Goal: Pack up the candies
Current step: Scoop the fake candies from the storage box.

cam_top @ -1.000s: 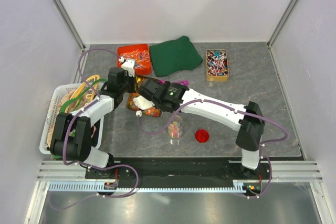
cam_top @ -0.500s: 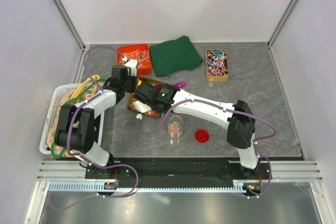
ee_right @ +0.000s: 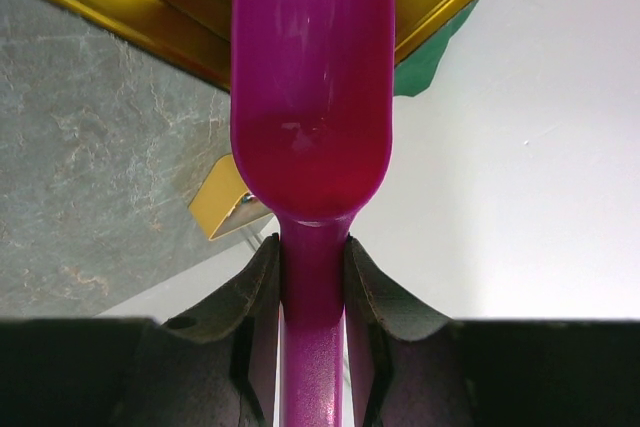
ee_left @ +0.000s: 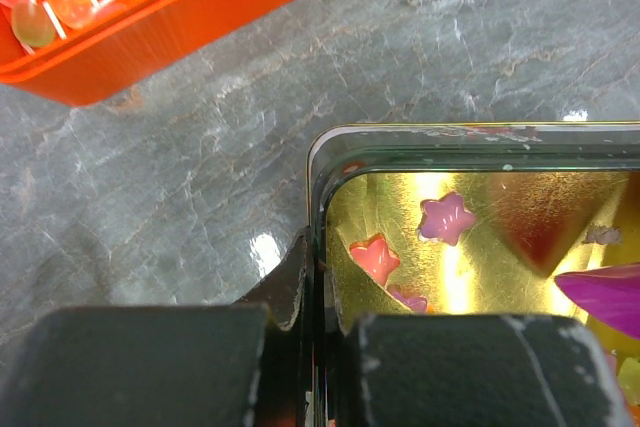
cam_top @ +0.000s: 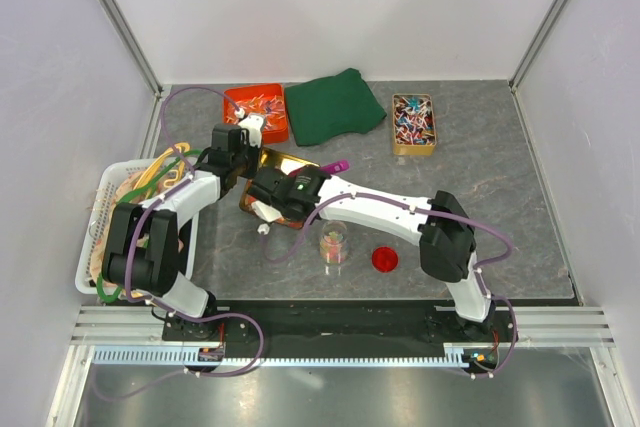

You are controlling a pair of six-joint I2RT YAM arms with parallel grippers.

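A gold tin [cam_top: 281, 161] lies at centre left and holds loose star-shaped candies [ee_left: 375, 259] in pink and purple. My left gripper [cam_top: 243, 162] is shut on the tin's left wall [ee_left: 318, 197], one finger inside and one outside. My right gripper [cam_top: 305, 183] is shut on the handle of a magenta scoop [ee_right: 312, 97], whose bowl is over the tin; the scoop tip [cam_top: 336, 165] points front left. The scoop also shows in the left wrist view [ee_left: 600, 292]. A small clear jar [cam_top: 334, 243] with some candies stands near the front. My right wrist hides most of the tin.
A red lid [cam_top: 385, 259] lies right of the jar. An orange tray [cam_top: 255, 107] of lollipops, a green cloth [cam_top: 333, 105] and a box [cam_top: 413, 123] of twist-wrapped sweets line the back. A white basket [cam_top: 110, 217] stands at the left edge.
My right arm has come down a little, keeping the scoop over the tin. My left gripper has kept its hold on the tin wall.
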